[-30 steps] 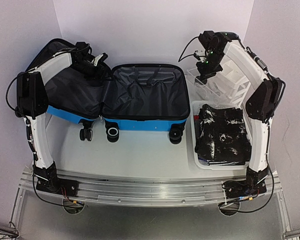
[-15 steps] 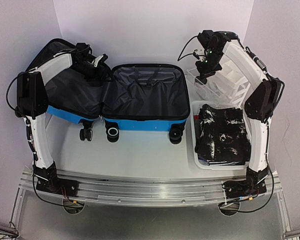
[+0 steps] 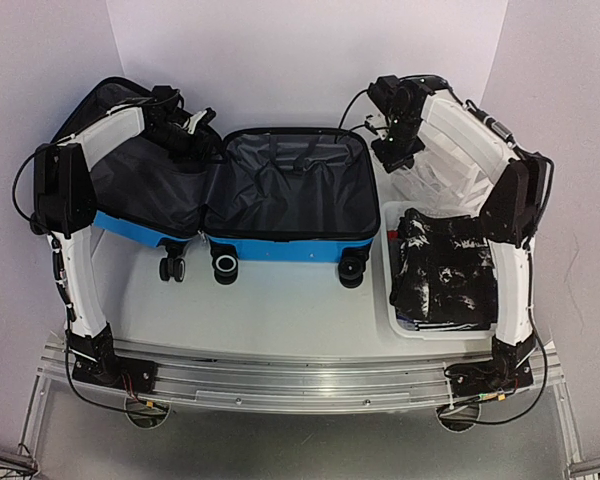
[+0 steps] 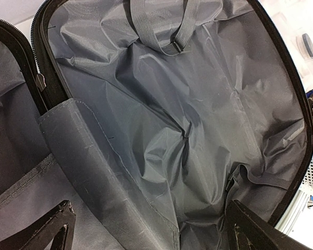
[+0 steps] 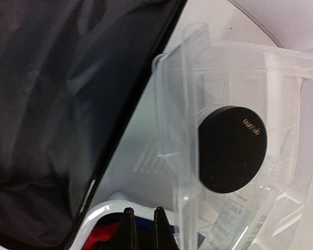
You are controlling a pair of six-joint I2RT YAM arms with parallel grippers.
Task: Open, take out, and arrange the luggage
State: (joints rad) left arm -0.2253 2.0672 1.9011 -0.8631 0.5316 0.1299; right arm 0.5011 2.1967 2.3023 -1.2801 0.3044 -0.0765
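The big bright blue hard suitcase point(image 3: 280, 190) lies wide open on the white desk point(image 3: 270, 310), in the upper middle of the top view. Both halves show only soft grey cloth lining point(image 4: 188, 130). I see nothing left inside.

The left tool point(image 4: 149, 208) hangs over the open suitcase with its two fingers spread wide. It holds nothing. The right tool point(image 5: 144, 210) is at the upper right, by the suitcase's right edge. Its fingers are pressed together on nothing. Just past it is a clear plastic box point(image 3: 450, 180) with a black round lid point(image 5: 232, 148) inside.

A white plastic basket point(image 3: 392, 300) at the right of the top view holds black and white clothes point(image 3: 445, 265).

I think the taking out is done, or almost done. The step now looks like tidying. Next, the right tool needs to spread its fingers before it can pick anything up.
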